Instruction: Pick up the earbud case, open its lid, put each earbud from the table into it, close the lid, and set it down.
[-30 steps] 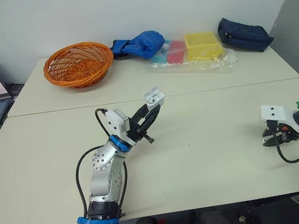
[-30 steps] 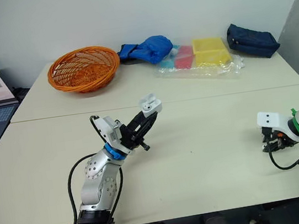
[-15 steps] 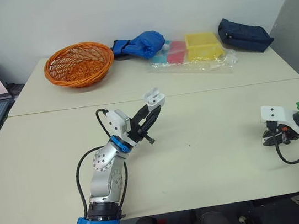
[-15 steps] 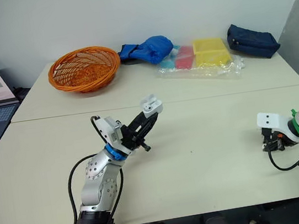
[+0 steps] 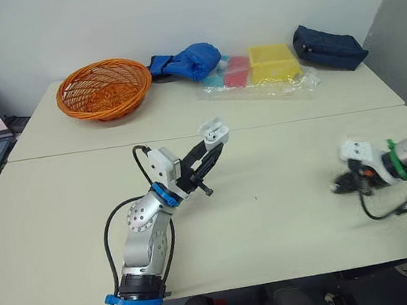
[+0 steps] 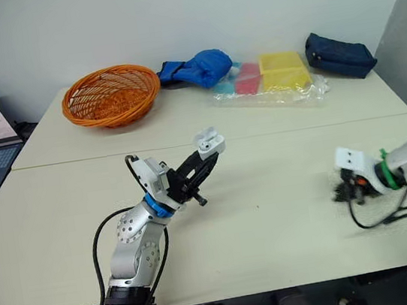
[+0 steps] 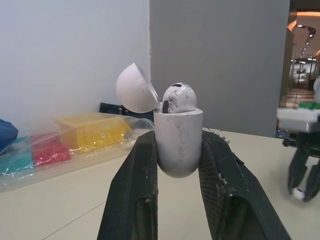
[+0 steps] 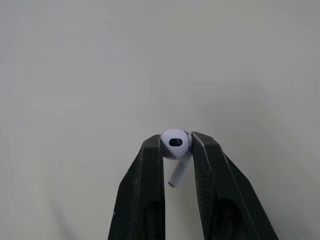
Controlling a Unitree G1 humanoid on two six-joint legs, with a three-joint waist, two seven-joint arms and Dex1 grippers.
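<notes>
White earbud case (image 7: 177, 150) sits clamped in our left hand (image 5: 212, 142), raised above the counter (image 5: 288, 216), lid (image 7: 135, 94) tipped open, one earbud (image 7: 179, 96) seated inside. Our right hand (image 8: 176, 142) pinches the second earbud (image 8: 174, 145) by its head, stem pointing down, over the counter's right side, well apart from the case.

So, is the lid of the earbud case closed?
No, the lid of the earbud case stands tilted open, with one earbud seated in it, between the left fingers.
</notes>
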